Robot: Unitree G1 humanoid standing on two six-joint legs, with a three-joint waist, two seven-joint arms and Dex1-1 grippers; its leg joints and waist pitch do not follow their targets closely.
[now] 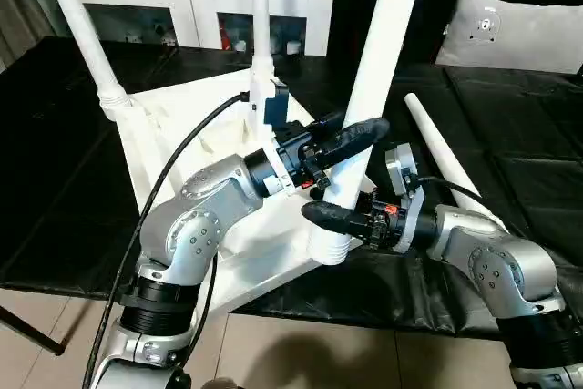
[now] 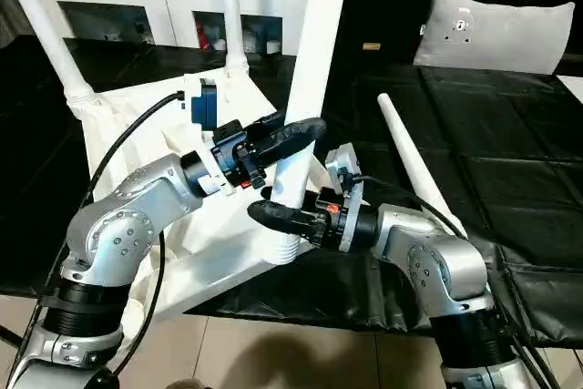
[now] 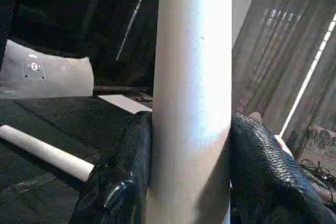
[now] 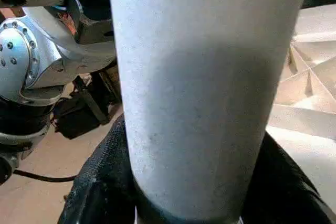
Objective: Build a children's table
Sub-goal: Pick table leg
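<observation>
Even indoor light; glare streaks the leg [image 3: 191, 98], wrist views soft.

White plastic rectangular tabletop [image 1: 196, 129] lies upside down on black mat, ribbed underside up, near corner overhanging mat's front edge. Two long white tapered tubular legs stand upright in corner sockets: far-left leg [image 1: 82, 29], far leg [image 1: 260, 15]; third leg held by both grippers, not yet seated. Fourth white leg [image 1: 446, 157] lies loose on mat, right of tabletop.
</observation>
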